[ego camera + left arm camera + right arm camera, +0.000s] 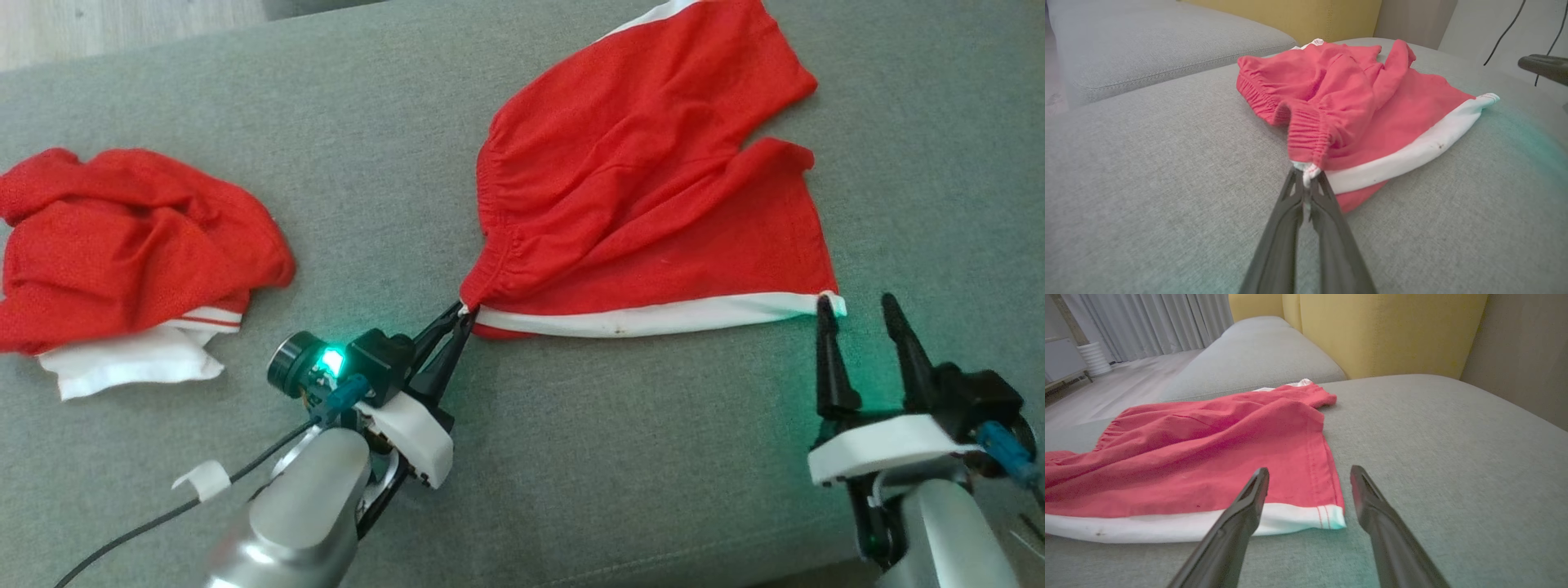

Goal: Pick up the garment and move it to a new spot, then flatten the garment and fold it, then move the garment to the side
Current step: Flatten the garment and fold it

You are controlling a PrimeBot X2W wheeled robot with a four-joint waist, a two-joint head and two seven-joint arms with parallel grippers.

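Note:
The garment is a pair of red shorts with a white side stripe, spread on the grey cushion. My left gripper is shut on the waistband corner at the stripe's near left end; the left wrist view shows that corner of the garment pinched between the tips of my left gripper. My right gripper stands open at the leg-hem corner, its left fingertip above the white edge. In the right wrist view the garment lies ahead, and my right gripper straddles its white corner without gripping it.
A second, crumpled red and white garment lies at the left of the grey sofa cushion. A yellow backrest rises behind. Another grey cushion adjoins, and the floor lies beyond the seat's edge.

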